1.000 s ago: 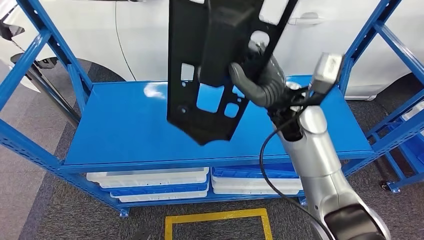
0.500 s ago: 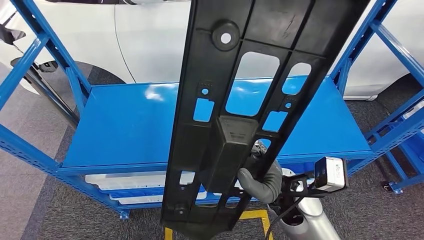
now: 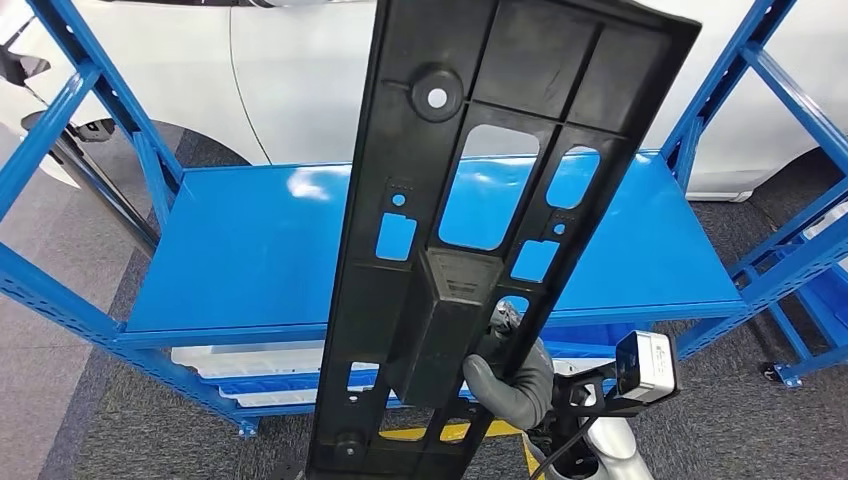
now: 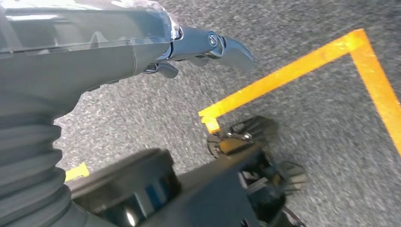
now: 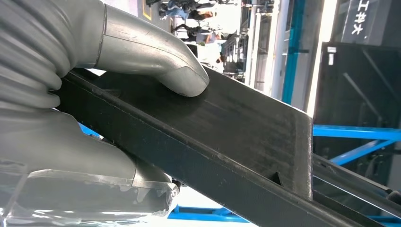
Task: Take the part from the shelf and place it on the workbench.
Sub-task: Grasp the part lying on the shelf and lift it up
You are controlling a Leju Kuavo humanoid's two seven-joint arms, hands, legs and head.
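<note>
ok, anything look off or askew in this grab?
The part hangs tilted, gripped by the right hand near its lower end, so most of its length sticks up unsupported. No visible damage.

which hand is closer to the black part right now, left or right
Right. The right hand grips the black part, its thumb pressed on the panel. The left hand hangs over the grey floor by the yellow tape, holding nothing.

Right robot hand (image 3: 512,378) grips the part (image 3: 480,230); left robot hand (image 4: 94,52) hangs, fingers loosely extended.
</note>
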